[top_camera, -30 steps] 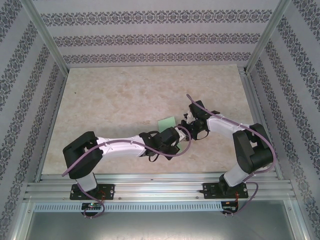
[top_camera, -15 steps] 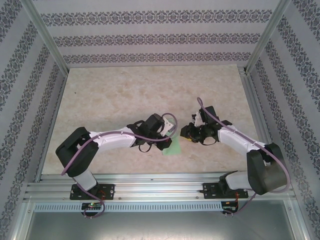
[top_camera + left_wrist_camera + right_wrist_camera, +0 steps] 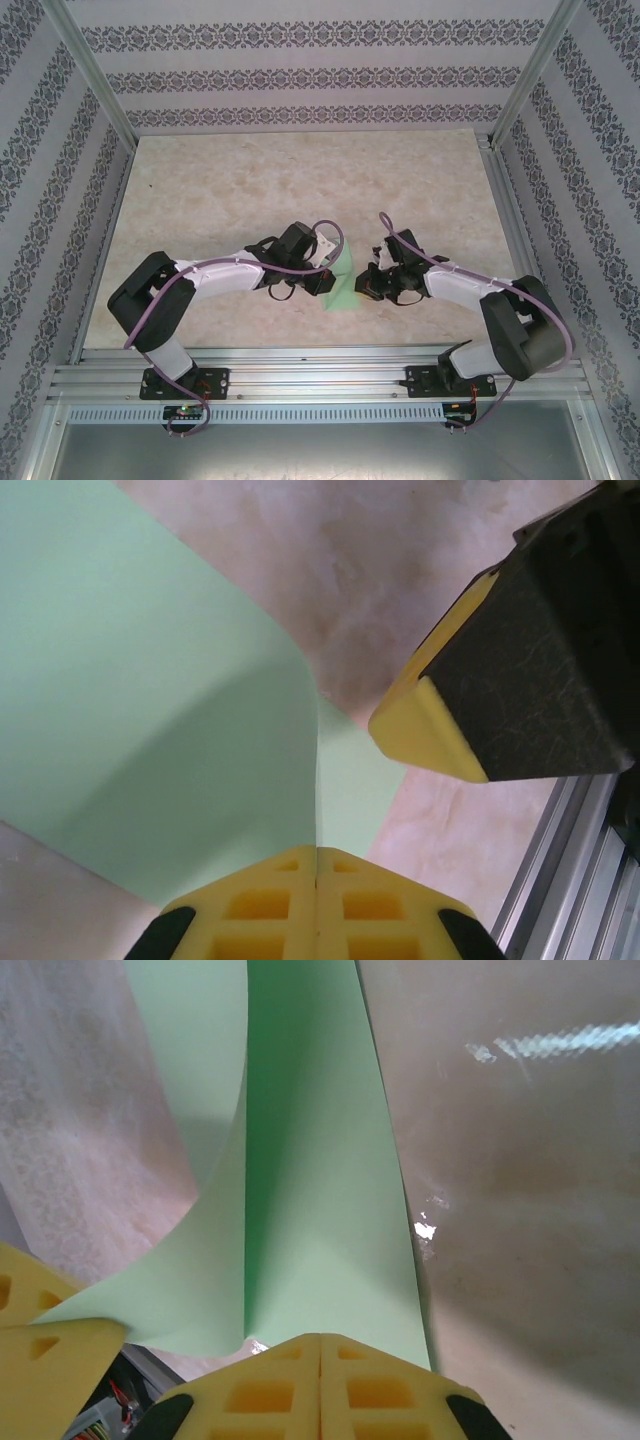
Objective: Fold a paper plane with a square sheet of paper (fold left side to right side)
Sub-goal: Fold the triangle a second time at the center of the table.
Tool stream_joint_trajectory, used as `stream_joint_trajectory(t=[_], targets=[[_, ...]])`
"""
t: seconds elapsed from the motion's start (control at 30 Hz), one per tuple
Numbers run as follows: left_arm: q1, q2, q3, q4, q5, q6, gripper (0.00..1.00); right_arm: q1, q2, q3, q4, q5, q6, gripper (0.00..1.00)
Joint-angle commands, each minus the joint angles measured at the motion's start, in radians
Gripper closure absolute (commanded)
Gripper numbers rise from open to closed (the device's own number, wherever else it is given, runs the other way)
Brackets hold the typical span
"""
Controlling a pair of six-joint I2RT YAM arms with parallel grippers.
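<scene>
The square sheet of paper [image 3: 343, 288] is light green and lies between the two arms near the table's front. It is bent up into a curved fold rather than lying flat. My left gripper [image 3: 328, 272] is shut on one edge of it; in the left wrist view the sheet [image 3: 150, 680] runs straight into the seam of the closed jaws [image 3: 317, 872]. My right gripper [image 3: 366, 283] is shut but empty, close beside the sheet [image 3: 310, 1160]. The two grippers are close together: the right fingertip [image 3: 432, 728] shows in the left wrist view.
The marble-patterned table top [image 3: 300, 190] stretches away behind the arms. An aluminium rail [image 3: 320, 365] runs along the near edge, in front of the grippers [image 3: 575, 860]. Patterned walls and metal posts [image 3: 95, 80] enclose the sides and back.
The right gripper has come toward the front and shut beside the sheet. The left gripper has drawn back left, still shut, and the sheet has stayed about where it was.
</scene>
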Motion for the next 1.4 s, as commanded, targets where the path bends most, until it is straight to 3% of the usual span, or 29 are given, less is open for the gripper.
stream_joint_trajectory(t=[0.0, 0.47, 1.37], targets=[[0.018, -0.025, -0.006, 0.028, 0.023, -0.005, 0.96, 0.023, 0.039, -0.005, 0.056, 0.016, 0.027, 0.94], [0.049, 0.012, -0.012, 0.027, 0.010, 0.007, 0.94, 0.045, 0.140, 0.020, -0.045, 0.083, -0.018, 0.95], [0.068, 0.066, -0.031, 0.076, -0.059, 0.001, 0.93, 0.062, 0.163, 0.055, -0.087, 0.091, -0.047, 0.95]])
